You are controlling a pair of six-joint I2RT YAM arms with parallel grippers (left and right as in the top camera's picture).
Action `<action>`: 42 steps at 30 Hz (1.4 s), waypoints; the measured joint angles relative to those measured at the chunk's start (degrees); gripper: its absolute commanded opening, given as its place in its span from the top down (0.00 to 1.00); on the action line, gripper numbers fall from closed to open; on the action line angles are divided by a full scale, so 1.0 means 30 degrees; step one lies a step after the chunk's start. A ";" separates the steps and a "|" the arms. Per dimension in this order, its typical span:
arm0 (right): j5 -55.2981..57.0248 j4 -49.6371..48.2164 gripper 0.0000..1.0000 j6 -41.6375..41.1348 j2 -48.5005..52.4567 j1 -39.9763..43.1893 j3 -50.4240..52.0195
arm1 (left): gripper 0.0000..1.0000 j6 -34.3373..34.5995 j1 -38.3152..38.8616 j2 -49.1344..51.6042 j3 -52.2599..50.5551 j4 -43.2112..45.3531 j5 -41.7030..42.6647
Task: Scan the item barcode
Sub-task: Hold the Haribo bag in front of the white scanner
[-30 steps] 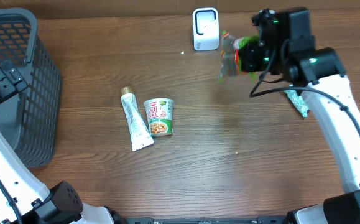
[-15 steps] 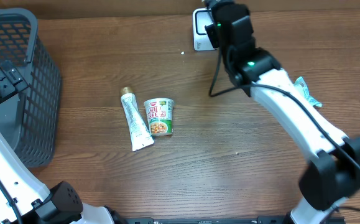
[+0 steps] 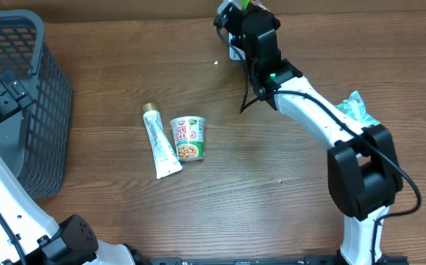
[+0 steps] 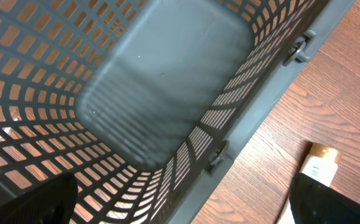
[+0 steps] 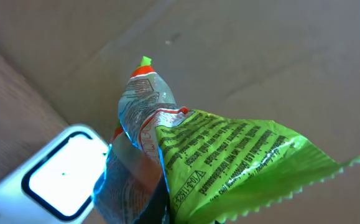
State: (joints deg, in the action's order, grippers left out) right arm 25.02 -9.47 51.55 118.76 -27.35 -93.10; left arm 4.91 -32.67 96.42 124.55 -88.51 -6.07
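**Overhead:** right gripper [image 3: 236, 16] at far edge of table [image 3: 271, 199], over white scanner [image 3: 232, 50] (mostly hidden by arm). Tube [image 3: 161, 143] and noodle cup [image 3: 188, 138] lie just beside each other mid-table. Second packet [image 3: 357, 109] lies by right arm. Grey basket [image 3: 51, 110] at left, left gripper [image 3: 3, 92] over it.

**Left wrist:** left jaws spread wide, nothing between them. Basket floor below, tube cap beyond basket wall.

**Right wrist:** right jaws clamped on green snack packet [image 5: 229, 155], crumpled, held in air just beside scanner's lit face.
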 measured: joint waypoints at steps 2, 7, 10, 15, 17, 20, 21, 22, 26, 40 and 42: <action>-0.0182 -0.0401 0.96 0.1836 0.0619 0.0015 0.0000 | 0.00 0.0000 0.0000 0.0000 0.0000 -0.0007 0.0007; -0.0568 -0.1894 0.96 0.4371 0.1719 0.0073 0.0000 | 0.00 0.0000 0.0000 0.0000 0.0000 -0.0015 0.0015; -0.0816 -0.2229 0.96 0.5085 0.1851 0.0160 0.0000 | 0.00 0.0000 0.0000 0.0000 0.0000 -0.0007 0.0007; -0.0962 -0.2616 0.96 0.6382 0.1858 0.0248 0.0000 | 0.00 0.0000 0.0000 0.0000 0.0000 0.0000 0.0007; -0.1195 -0.2863 0.96 0.7410 0.1858 0.0248 0.0000 | 0.00 0.0000 0.0000 0.0000 0.0000 0.0000 0.0007; -0.1355 -0.2900 0.96 0.8451 0.1858 0.0255 0.0000 | 0.00 0.0000 0.0000 0.0000 0.0000 0.0000 0.0007; -0.1435 -0.2914 0.96 0.8786 0.1865 0.0255 0.0000 | 0.00 0.0000 0.0000 0.0000 0.0000 0.0000 0.0007; -0.1545 -0.2900 0.96 0.8990 0.1865 0.0255 0.0000 | 0.00 0.0000 0.0000 0.0000 0.0000 0.0000 0.0007; -0.1923 -0.2907 0.96 0.9573 0.1865 0.0270 0.0000 | 0.00 0.0000 0.0000 0.0000 0.0000 0.0000 0.0007; -0.2237 -0.2820 0.96 0.9908 0.1872 0.0284 0.0000 | 0.00 0.0000 0.0000 0.0000 0.0000 0.0000 0.0007; -0.2229 -0.2820 0.96 0.9901 0.1872 0.0284 0.0000 | 0.00 0.0000 0.0000 0.0000 0.0000 0.0000 0.0007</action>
State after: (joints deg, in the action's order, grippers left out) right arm 18.33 -17.93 81.25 124.38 -26.50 -93.10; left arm 4.91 -32.67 96.42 124.55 -88.51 -6.04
